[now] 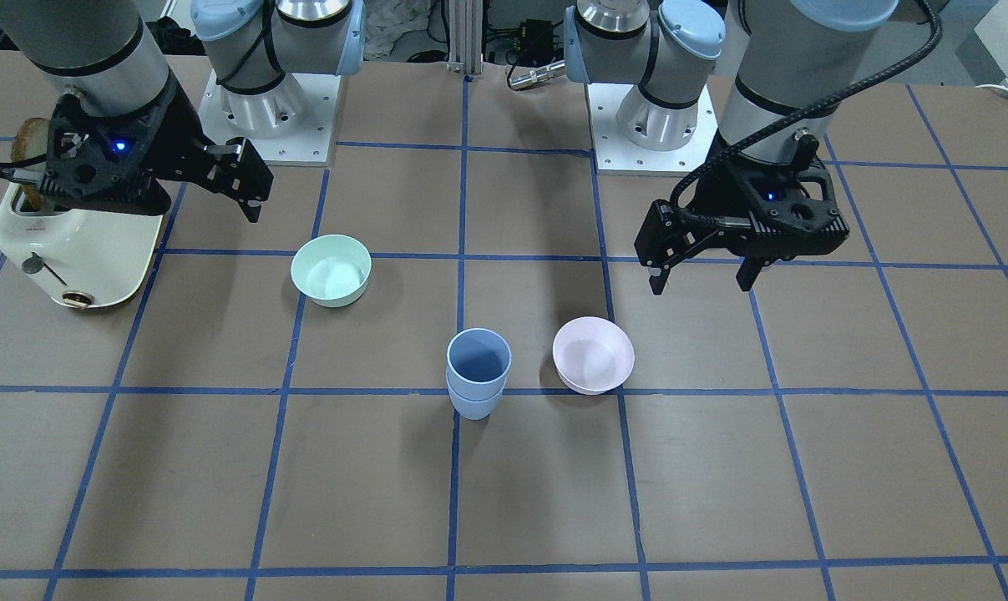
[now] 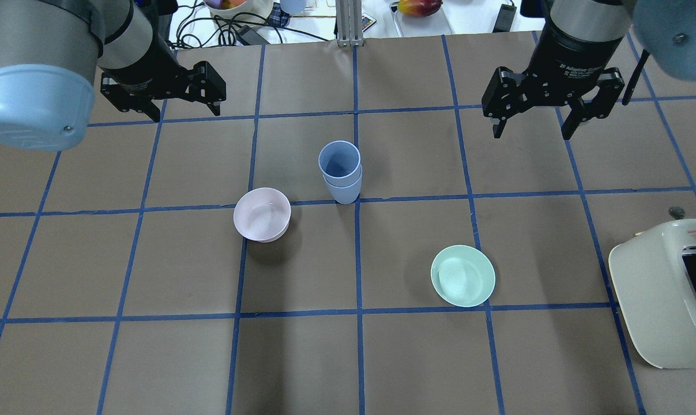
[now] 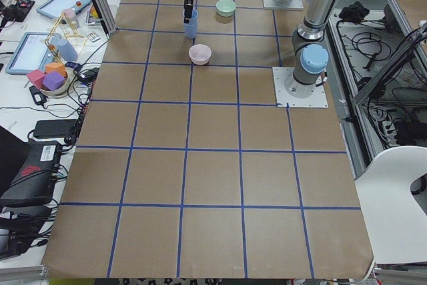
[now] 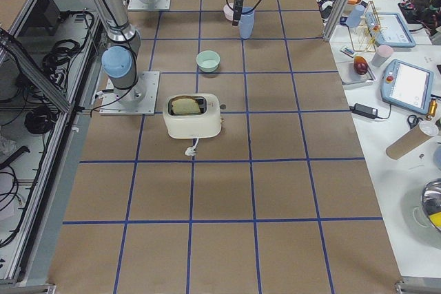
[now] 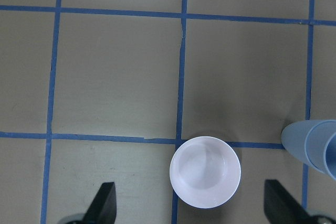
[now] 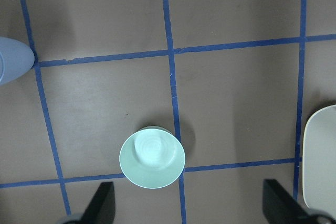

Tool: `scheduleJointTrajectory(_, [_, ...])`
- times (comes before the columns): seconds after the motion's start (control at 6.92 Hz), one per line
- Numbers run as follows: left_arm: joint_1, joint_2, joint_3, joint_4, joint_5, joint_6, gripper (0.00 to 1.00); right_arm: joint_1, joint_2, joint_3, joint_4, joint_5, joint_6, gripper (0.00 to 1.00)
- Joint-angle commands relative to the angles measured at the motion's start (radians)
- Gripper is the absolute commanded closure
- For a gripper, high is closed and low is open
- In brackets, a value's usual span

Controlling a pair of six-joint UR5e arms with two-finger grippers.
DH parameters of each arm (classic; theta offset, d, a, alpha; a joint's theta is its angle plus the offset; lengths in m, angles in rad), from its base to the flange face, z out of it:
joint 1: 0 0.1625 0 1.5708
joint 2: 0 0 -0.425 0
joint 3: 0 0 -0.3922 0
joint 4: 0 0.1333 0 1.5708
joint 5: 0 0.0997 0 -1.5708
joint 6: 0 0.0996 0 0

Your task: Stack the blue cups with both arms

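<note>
1. Overhead exterior: the cups (image 2: 341, 173) stand upright and nested, just beside the pink bowl (image 2: 262, 214). The left gripper (image 2: 185, 110) and right gripper (image 2: 532, 129) hang spread and empty, well apart from that bowl.
2. Exterior front-facing: one cup sits inside the other, so we judge the stack done.
3. Left wrist-mounted: the jaws stand wide, and the cups are beside the pink bowl at the frame's edge.
4. We judge the cups light, stiff and smooth, so we would pinch the wall just under the rim.

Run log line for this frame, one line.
blue cups: nested, upright | left gripper: open, empty | right gripper: open, empty | phase: stack done
</note>
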Motion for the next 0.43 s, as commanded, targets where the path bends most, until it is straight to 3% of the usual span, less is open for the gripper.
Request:
scheduleJointTrajectory(0.0, [0.000,0.003,0.002,-0.001,-0.001,0.001,0.00,-0.001,-0.003,0.005,0.000,-0.002,0.001,0.00])
scheduleJointTrajectory(0.29, [-0.002,0.005,0.002,-0.007,-0.001,0.001,0.00,0.001,-0.003,0.003,0.000,0.000,0.009,0.00])
